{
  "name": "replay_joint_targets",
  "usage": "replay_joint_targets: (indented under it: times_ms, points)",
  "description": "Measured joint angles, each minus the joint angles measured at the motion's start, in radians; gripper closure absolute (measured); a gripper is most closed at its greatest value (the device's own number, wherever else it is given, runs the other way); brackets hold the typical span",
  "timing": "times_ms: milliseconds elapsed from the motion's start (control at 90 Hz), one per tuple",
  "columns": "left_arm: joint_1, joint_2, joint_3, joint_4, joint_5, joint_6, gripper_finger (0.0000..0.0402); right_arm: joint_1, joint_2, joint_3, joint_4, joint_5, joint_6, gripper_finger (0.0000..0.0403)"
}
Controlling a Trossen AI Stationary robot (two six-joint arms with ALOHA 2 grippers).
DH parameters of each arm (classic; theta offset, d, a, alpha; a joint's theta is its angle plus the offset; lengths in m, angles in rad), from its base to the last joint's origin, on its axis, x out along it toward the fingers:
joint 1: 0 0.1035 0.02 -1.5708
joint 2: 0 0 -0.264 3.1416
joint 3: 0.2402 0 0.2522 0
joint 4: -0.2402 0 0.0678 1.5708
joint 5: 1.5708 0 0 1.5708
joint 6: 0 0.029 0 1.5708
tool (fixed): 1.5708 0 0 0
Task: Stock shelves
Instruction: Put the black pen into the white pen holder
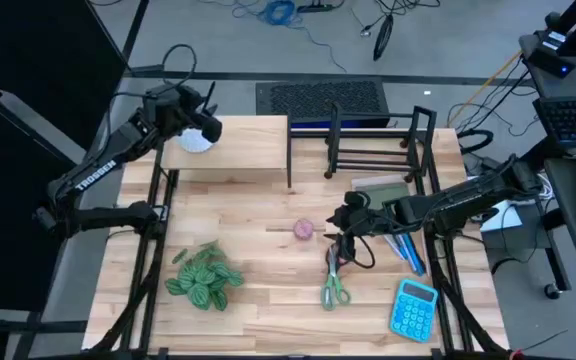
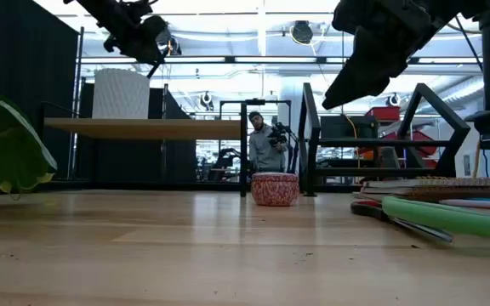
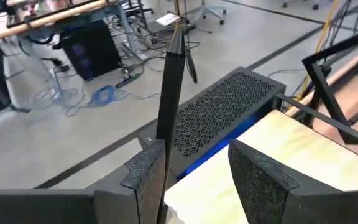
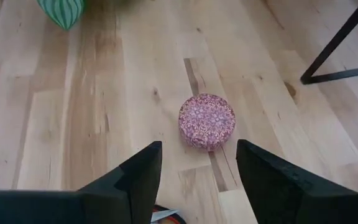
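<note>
I have the right claw [image 4: 194, 180] hanging above the pale wooden counter [image 1: 268, 300] with its two dark fingers [image 4: 132, 177] spread and nothing between them, and the one thing my next move turns on sits straight ahead of it: a small round tin with a pink floral lid [image 4: 207, 120], just beyond the fingertips and roughly in line with the gap. In the high view that tin [image 1: 303, 229] lies just to the left-arm side of the right claw [image 1: 340, 218], out on open counter, apart from the green-handled scissors [image 1: 335, 288] and the blue calculator [image 1: 413, 308] nearer the front edge. Being round, it has no long axis to line up with, so I judge any wrist angle will do; I only need to go forward and down. The right arm is plainly the nearer one. The left claw [image 1: 206, 122] is well away, above the low pale-wood riser shelf [image 1: 233, 142], where a white ribbed cylinder [image 2: 120, 93] stands; its fingers are parted and empty too. The black wire-frame rack with upright dividers [image 1: 378, 140] stands behind the right claw, beside the riser, and I see nothing on it. A leafy green plant [image 1: 203, 277] lies on the left-arm side of the counter.
</note>
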Motion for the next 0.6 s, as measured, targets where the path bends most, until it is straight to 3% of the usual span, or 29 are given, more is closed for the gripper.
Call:
replay_joint_targets:
  times_ms: [200,400,600]
  points:
    - [0.0,0.002,0.0,0.016,-0.02,0.047,0.024,0.0,0.0,0.0,0.0,0.001,0.002,0.0213]
    - [0.002,0.004,0.0,0.029,-0.124,0.076,0.024,0.0,0.0,0.0,0.0,0.002,0.002,0.0213]
    - [0.021,0.057,0.0,0.057,-0.126,0.1,0.024,0.0,0.0,0.0,0.001,0.002,0.01,0.0213]
